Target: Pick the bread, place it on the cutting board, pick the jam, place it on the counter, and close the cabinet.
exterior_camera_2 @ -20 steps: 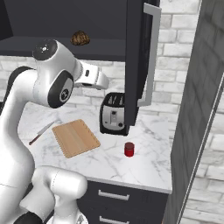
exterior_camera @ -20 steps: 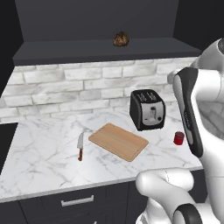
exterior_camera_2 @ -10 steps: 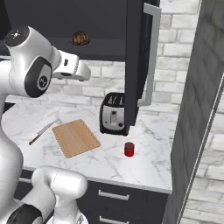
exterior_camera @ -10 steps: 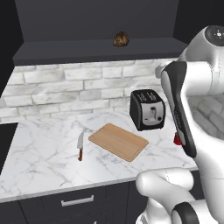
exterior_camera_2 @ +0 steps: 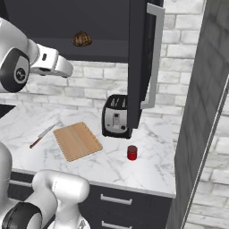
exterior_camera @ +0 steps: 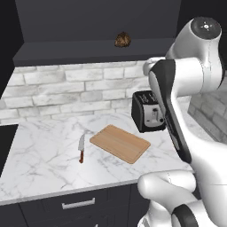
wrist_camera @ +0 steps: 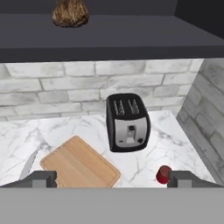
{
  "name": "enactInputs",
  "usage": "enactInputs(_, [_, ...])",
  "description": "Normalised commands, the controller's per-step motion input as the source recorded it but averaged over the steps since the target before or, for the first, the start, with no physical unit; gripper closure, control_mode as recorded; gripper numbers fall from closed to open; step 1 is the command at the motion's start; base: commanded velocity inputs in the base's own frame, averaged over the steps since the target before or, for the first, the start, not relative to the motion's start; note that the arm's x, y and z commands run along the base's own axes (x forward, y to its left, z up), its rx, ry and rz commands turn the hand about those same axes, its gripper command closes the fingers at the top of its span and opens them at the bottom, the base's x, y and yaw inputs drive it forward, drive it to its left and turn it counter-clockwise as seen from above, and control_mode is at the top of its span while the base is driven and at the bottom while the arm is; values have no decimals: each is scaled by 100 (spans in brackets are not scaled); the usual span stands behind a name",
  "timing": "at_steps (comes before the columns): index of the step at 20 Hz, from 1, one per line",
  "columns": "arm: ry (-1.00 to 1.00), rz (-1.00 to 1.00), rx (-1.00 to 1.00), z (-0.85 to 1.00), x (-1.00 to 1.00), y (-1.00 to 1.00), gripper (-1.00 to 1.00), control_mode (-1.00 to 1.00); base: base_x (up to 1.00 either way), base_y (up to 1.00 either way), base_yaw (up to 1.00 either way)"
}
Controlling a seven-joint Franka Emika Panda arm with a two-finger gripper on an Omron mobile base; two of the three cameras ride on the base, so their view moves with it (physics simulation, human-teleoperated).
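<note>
Left base view: the small dark brown lumpy bread (exterior_camera: 123,40) sits top centre on the dark charcoal cabinet (exterior_camera: 88,51) shelf; a hurried reach could knock it deeper.

Right base view: the small red jam jar (exterior_camera_2: 132,152) already stands on the white marble counter (exterior_camera_2: 152,167), lower centre.

Hand view: the gripper (wrist_camera: 109,179) spreads released above the light-brown wooden cutting board (wrist_camera: 78,164).

Glossy white arm (exterior_camera: 195,75), dark joints

light: even, diffuse, bright on desk (exterior_camera: 40,164)
shadows: soft, faint under toaster (exterior_camera: 148,111)
cabinet (exterior_camera_2: 67,18) interior: dim
focus: sharp, rendered, no glare
</note>
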Motion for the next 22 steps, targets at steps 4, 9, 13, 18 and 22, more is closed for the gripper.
enactInputs(4, [0, 0, 3, 20, -10, 46, -100, -100, 0, 0, 0])
enactInputs(9, [0, 0, 3, 18, -6, 42, -100, -100, 0, 0, 0])
enactInputs(13, [0, 0, 0, 4, 4, 31, -100, -100, 0, 0, 0])
enactInputs(18, [0, 0, 0, 8, 20, 23, -100, -100, 0, 0, 0])
enactInputs(22, [0, 0, 0, 10, 41, 10, -100, -100, 0, 0, 0])
